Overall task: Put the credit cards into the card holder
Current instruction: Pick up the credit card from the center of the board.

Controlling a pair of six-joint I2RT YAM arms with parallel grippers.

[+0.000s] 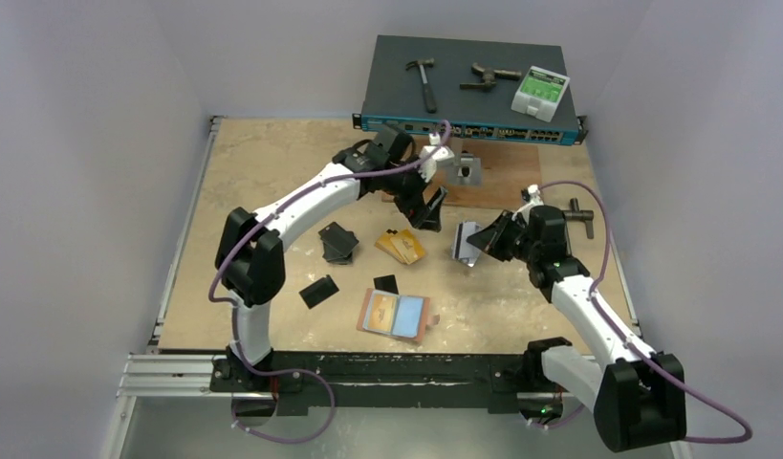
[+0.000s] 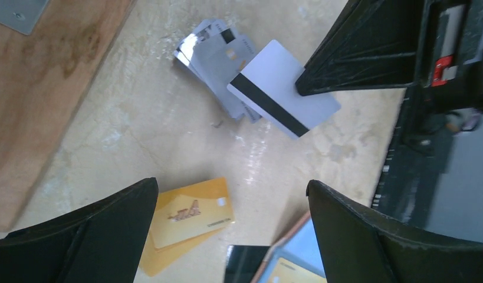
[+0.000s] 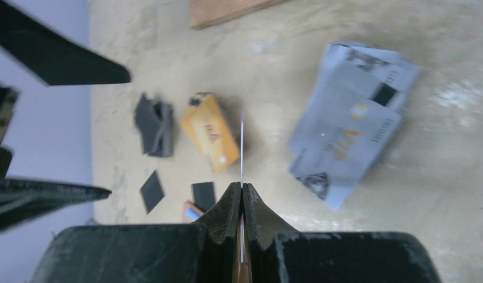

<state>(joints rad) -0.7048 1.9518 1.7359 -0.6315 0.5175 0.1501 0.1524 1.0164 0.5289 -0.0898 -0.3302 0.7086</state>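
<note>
My right gripper (image 3: 242,187) is shut on one silver-grey credit card (image 3: 242,147), seen edge-on; its white back with a black stripe shows in the left wrist view (image 2: 283,97). It is held above the table beside the silver-grey stack (image 3: 351,138) (image 2: 218,56) (image 1: 462,244). My left gripper (image 2: 232,186) is open and empty, above the orange-gold cards (image 2: 189,215) (image 1: 400,247). The salmon-pink card holder (image 1: 397,316) lies open near the front edge. A black card stack (image 1: 337,242) and one single black card (image 1: 317,291) (image 1: 385,283) lie to its left, another just behind it.
A network switch (image 1: 468,86) at the back carries a hammer (image 1: 423,81), a dark tool (image 1: 488,76) and a green-white device (image 1: 540,91). A wooden board (image 1: 507,177) with a metal bracket (image 1: 468,170) lies in front of it. A black T-shaped tool (image 1: 578,218) is at right.
</note>
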